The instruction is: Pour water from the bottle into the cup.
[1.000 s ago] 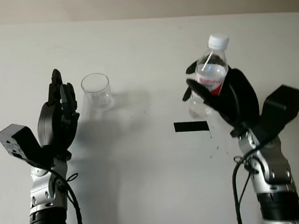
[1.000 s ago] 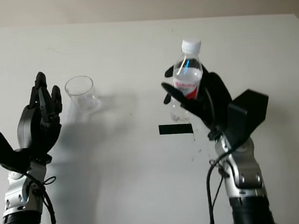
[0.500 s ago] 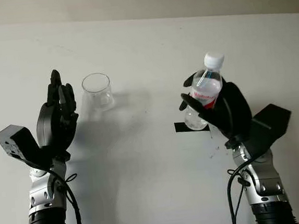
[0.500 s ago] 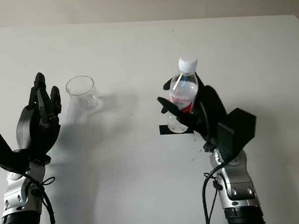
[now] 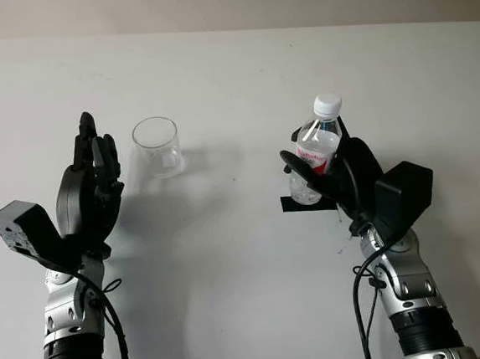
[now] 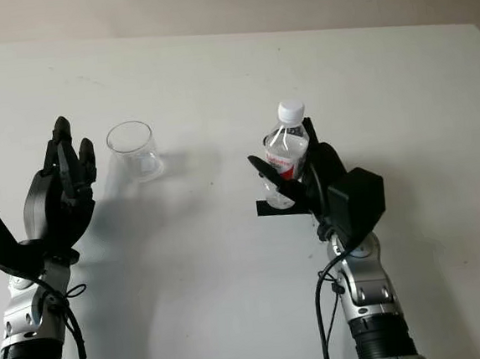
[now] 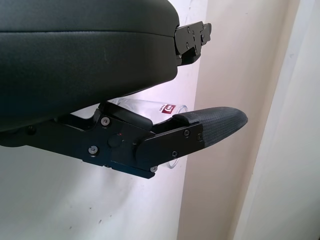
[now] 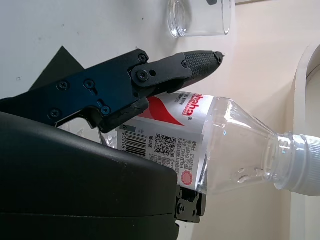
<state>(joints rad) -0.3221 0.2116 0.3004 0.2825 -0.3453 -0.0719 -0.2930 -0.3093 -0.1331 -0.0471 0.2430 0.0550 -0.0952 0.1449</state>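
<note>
The right robot hand (image 5: 340, 175) is wrapped around the bottle (image 5: 315, 152), its fingers (image 8: 165, 70) pressing across the red-and-white label, and holds it upright just above a black patch (image 5: 297, 204) on the worktop (image 5: 231, 264). The white cap (image 5: 327, 105) looks screwed on, so I judge the step in hand to be carrying the bottle, with no pouring begun. The next move calls for setting the bottle down on the black patch and letting go of it. The left robot hand (image 5: 89, 188) is raised and open, holding nothing, with the clear cup (image 5: 156, 146) standing just beyond and inward of its fingertips, well apart from the bottle. How much water the bottle holds is hard to make out, and its base shows below the right robot hand's fingers.
</note>
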